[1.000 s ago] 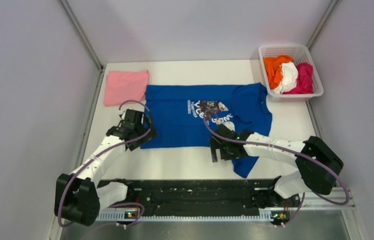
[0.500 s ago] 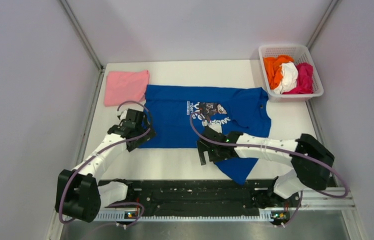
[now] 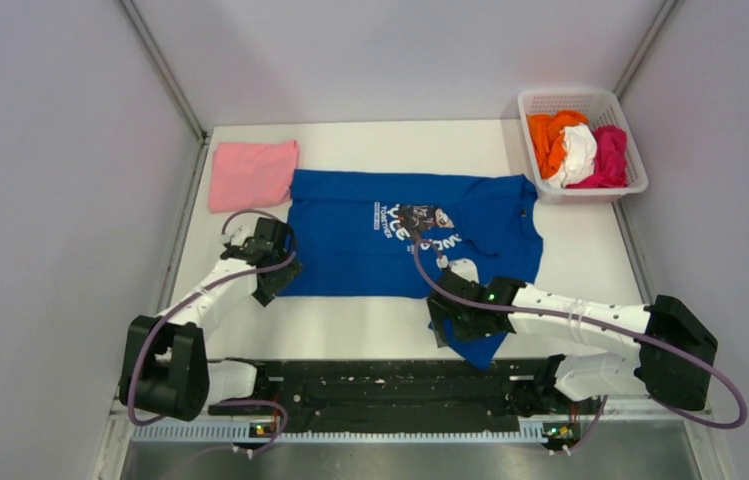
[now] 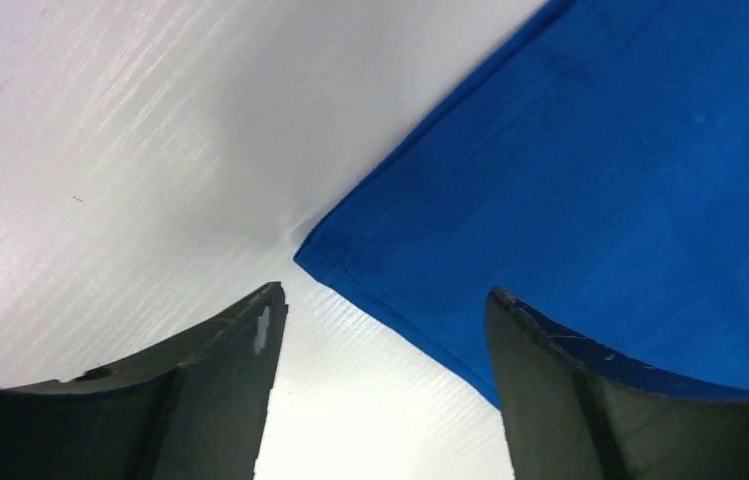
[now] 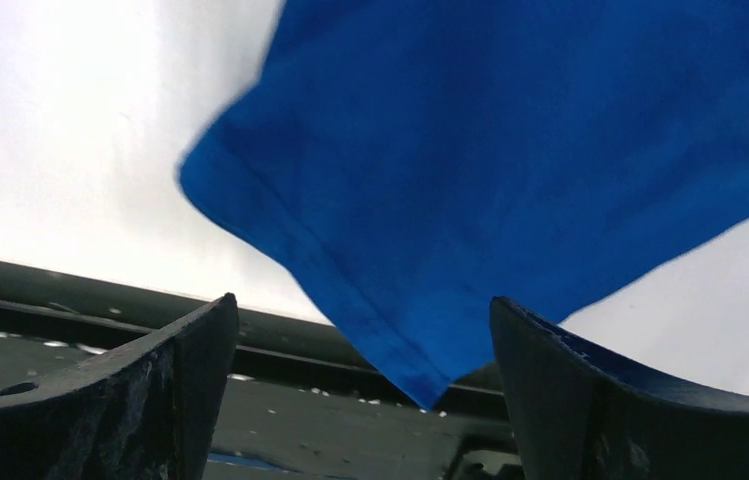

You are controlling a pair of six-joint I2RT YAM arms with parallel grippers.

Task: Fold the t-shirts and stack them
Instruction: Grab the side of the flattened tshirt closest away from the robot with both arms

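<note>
Blue t-shirt (image 3: pixel 360 245) spread flat mid table (image 3: pixel 350 322), print up. Pink t-shirt (image 3: pixel 253 173) folded, just beside its far-left corner. Left gripper (image 4: pixel 385 292): fingers apart, straddling the near-left hem corner. Right gripper (image 5: pixel 362 299): fingers apart over the near sleeve; contact with cloth unclear.

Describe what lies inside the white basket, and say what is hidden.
Inside the basket lie an orange shirt, a white shirt and a magenta shirt, all crumpled. Anything beneath them, including the basket's floor, is covered.
</note>
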